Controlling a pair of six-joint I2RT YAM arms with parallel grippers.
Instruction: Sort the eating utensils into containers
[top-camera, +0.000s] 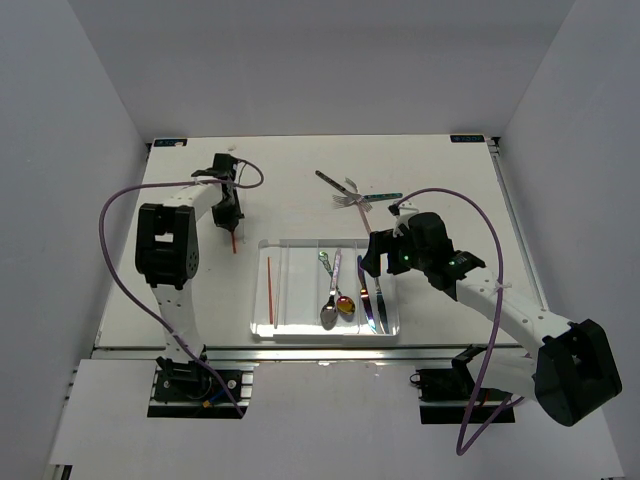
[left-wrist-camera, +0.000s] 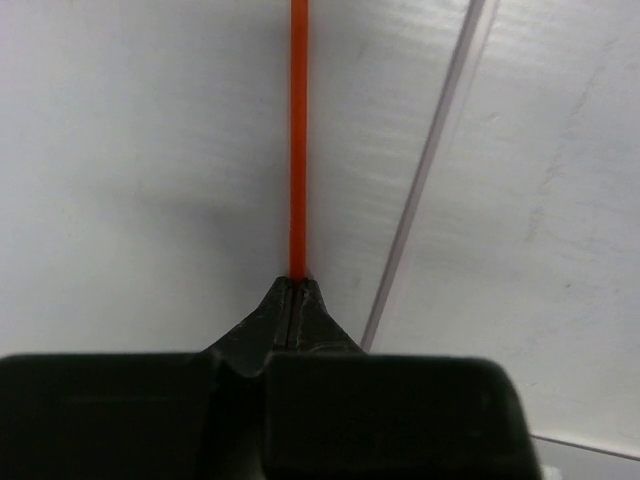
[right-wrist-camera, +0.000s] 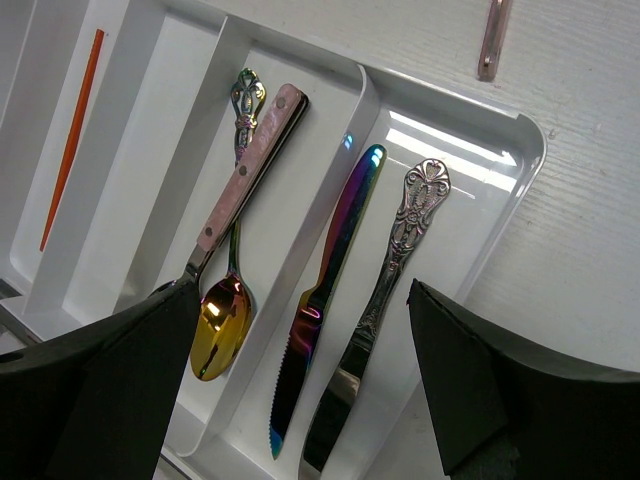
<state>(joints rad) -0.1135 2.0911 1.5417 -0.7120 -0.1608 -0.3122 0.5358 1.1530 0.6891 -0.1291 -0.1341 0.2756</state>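
Chopstick (left-wrist-camera: 297, 130), red-orange, thin: pinched near mid-length by left gripper (left-wrist-camera: 297, 288), fingers clenched flat together on it. Off the tray's (top-camera: 298, 290) far-left corner, outside the wall, one end pointing down; contact with the table not discernible. Judged light, stiff and smooth, prone to swivel in so narrow a pinch; a hold near mid-length probably steadiest. Left wall of tray between it and its slot, so to be lifted over, then laid lengthwise.

Tray, four long slots, contents left to right:
- First slot: second chopstick (top-camera: 270, 290), lying along the slot.
- Third slot: pink-handled spoon (right-wrist-camera: 250, 160) and gold-bowled spoon (right-wrist-camera: 222, 335), crossed, pink handle over the other's handle, handles toward tray's far wall.
- Fourth slot: iridescent knife (right-wrist-camera: 335, 250) and silver knife (right-wrist-camera: 400, 240) with ornate handle, parallel, close together.

Loose utensils (top-camera: 352, 195): beyond tray's far wall, opposite its right half; a few slim pieces crossed over one another, one teal-handled. Judged heavier than the chopstick, rigid, slick, lying flat; best taken across a handle. Overlap likely to drag a neighbour along.

Right gripper (right-wrist-camera: 302, 300): fingers spread wide, holding nothing, poised above tray's right end over the knives. Well apart from the first slot; no obstacle to the left arm there.
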